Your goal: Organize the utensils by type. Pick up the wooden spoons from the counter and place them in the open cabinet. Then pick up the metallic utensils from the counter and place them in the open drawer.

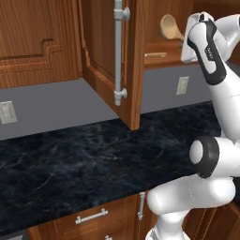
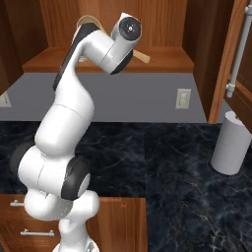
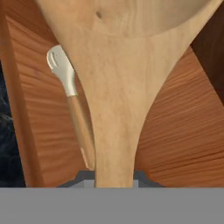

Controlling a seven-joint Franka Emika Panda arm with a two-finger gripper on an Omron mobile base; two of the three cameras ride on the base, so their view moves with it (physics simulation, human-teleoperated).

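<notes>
A pale wooden spoon (image 3: 118, 87) runs up the middle of the hand view. Its handle comes out from between the fingers of my gripper (image 3: 114, 178), which is shut on it. The arm reaches up into the open cabinet (image 1: 161, 62), where the spoon's bowl (image 1: 168, 27) stands above the shelf just left of the gripper (image 1: 183, 43). From the right base view the bowl (image 2: 86, 21) peeks out behind the arm. A second utensil (image 3: 72, 109) with a wooden handle and a pale forked head lies on the shelf (image 1: 155, 55) beside the spoon.
The cabinet door (image 1: 105, 56) hangs open over the dark marble counter (image 1: 70, 164), its long handle (image 1: 119, 51) facing out. A grey cylinder (image 2: 231, 142) stands on the counter at the right. Drawer fronts (image 1: 91, 216) sit below the counter edge.
</notes>
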